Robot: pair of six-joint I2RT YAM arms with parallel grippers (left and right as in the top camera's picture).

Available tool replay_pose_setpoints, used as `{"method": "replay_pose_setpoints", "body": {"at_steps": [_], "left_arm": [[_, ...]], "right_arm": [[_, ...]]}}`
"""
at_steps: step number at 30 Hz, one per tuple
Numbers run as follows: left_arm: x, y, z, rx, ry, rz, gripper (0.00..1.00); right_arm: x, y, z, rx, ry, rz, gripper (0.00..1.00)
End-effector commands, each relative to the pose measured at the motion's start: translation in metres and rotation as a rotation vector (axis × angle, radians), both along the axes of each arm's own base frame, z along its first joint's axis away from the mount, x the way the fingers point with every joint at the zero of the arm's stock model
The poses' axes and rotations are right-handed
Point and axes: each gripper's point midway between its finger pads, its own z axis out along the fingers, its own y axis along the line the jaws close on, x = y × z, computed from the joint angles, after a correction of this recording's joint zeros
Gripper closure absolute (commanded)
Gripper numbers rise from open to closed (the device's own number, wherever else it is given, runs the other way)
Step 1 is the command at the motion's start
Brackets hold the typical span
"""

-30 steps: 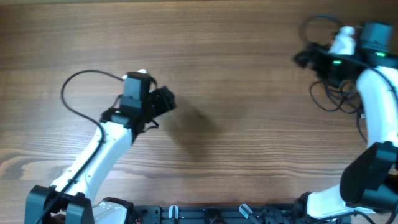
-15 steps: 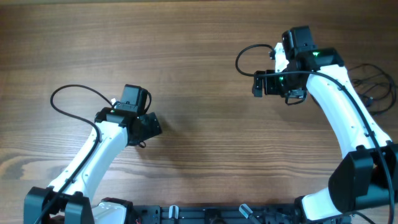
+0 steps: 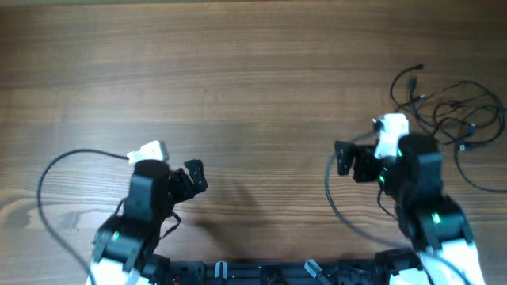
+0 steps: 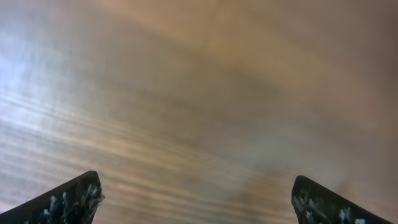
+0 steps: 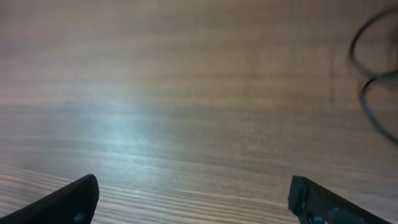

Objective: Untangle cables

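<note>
Overhead, maybe three cables [image 3: 445,104], left fingers [image 3: 193,169], right fingers [image 3: 341,152], both spread

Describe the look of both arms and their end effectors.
The left arm and right arm are black jointed housings with white parts near the wrist and small green lights. A thick black cable loops from each. The left end effector and right end effector have two dark wedge-shaped fingers; the left's look white-flecked.

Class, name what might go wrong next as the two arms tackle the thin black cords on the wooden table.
The thin black cables lie in overlapping loops; a pinch may catch several strands and tighten the tangle. The open left gripper sits far from them, so the open right gripper may have to pull alone, dragging the whole bundle.
</note>
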Motion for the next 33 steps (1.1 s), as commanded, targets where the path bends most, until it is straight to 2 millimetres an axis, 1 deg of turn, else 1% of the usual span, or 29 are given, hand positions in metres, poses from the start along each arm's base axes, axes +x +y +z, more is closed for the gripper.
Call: {"method": "replay_pose_setpoints", "body": {"at_steps": [1,2,4,8,14,16,19,20,22,26,29,31,33], "left_arm": [[-0.004,-0.001,0.024,-0.046,-0.12,0.0,0.0],[-0.004,-0.001,0.028,-0.051,-0.137,0.0,0.0],[-0.005,0.0,0.029,-0.053,-0.143,0.0,0.0],[-0.009,0.001,0.021,-0.042,-0.106,0.0,0.0],[-0.021,0.004,0.007,-0.021,-0.03,0.0,0.0],[-0.022,0.004,0.006,-0.019,-0.026,0.001,0.0],[-0.022,0.004,0.006,-0.019,-0.026,0.001,0.0],[-0.022,0.004,0.006,-0.019,-0.026,0.001,0.0],[-0.022,0.004,0.006,-0.019,-0.026,0.001,0.0],[-0.022,0.004,0.006,-0.019,-0.026,0.001,0.0],[-0.022,0.004,0.006,-0.019,-0.026,0.001,0.0],[-0.022,0.004,0.006,-0.019,-0.026,0.001,0.0],[-0.022,0.004,0.006,-0.019,-0.026,0.001,0.0]], "right_arm": [[-0.009,-0.003,0.021,0.018,-0.105,-0.013,0.0],[-0.011,-0.003,0.025,0.02,-0.123,-0.013,0.0],[-0.011,-0.003,0.026,0.022,-0.129,-0.013,0.0],[-0.009,-0.003,0.02,0.018,-0.102,-0.013,0.0],[-0.004,-0.002,0.002,0.005,-0.03,-0.013,0.0],[-0.003,-0.002,-0.005,0.0,-0.001,-0.013,0.0],[0.0,-0.001,-0.021,-0.011,0.063,-0.013,0.0],[0.0,-0.001,-0.024,-0.012,0.075,-0.013,0.0],[-0.001,-0.001,-0.024,-0.013,0.075,-0.013,0.0],[-0.003,-0.002,-0.011,-0.003,0.019,-0.014,0.0],[-0.008,-0.003,0.009,0.01,-0.06,-0.014,0.0],[-0.013,-0.004,0.027,0.023,-0.139,-0.014,0.0],[-0.017,-0.016,0.042,-0.027,-0.215,-0.055,0.0]]}}
